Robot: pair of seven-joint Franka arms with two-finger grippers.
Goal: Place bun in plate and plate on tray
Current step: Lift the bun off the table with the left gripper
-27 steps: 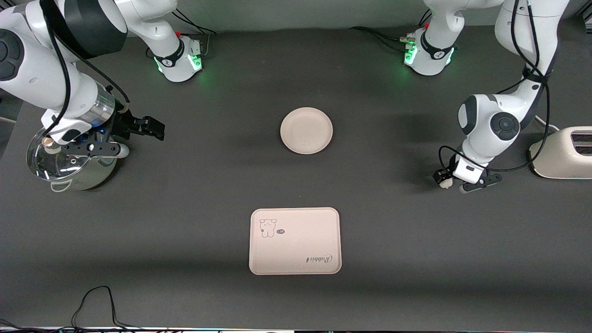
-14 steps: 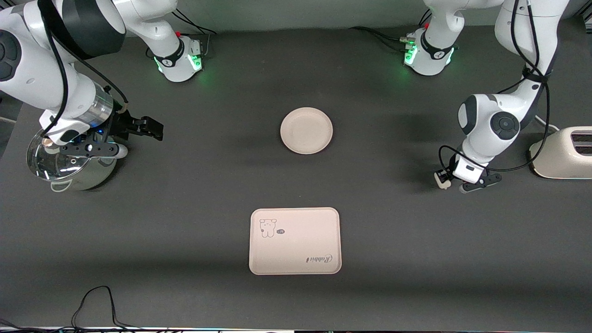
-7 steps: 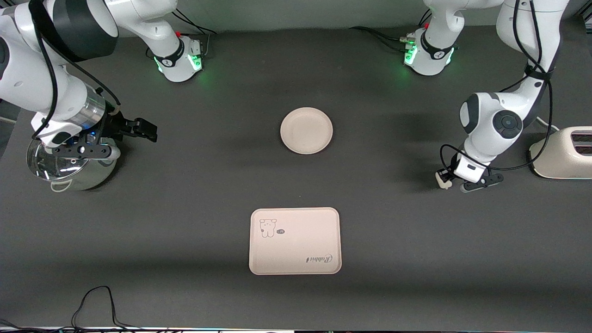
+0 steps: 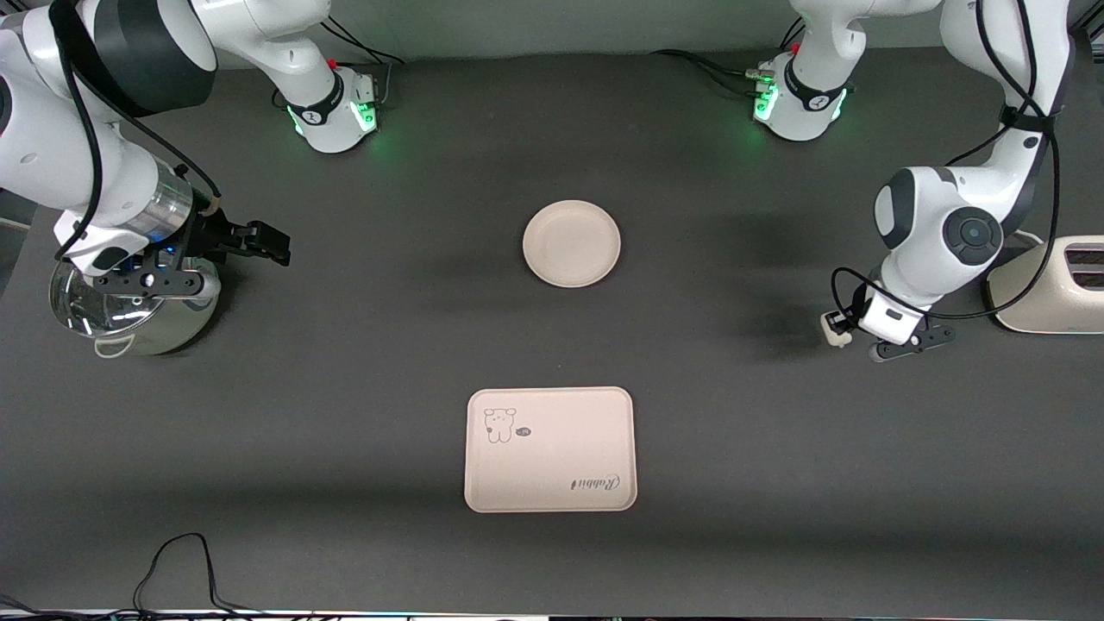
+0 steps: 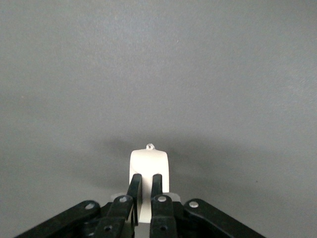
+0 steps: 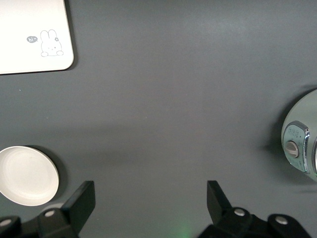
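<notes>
The left gripper (image 4: 841, 335) is clamped on the bun (image 5: 149, 171) — a small, smooth white lump with a rounded top and a tiny nub at its tip, pinched between the two black fingers (image 5: 134, 187). It sits low over bare table toward the left arm's end, near the cream toaster (image 4: 1048, 286). The round cream plate (image 4: 571, 243) with its raised rim lies mid-table; the rectangular tray (image 4: 550, 449), bear drawing and script on it, lies nearer the front camera. Over at the other end, the right gripper (image 6: 151, 203) hangs with jaws spread wide — holding nothing — above the glass-lidded pale green pot (image 4: 121, 310).
</notes>
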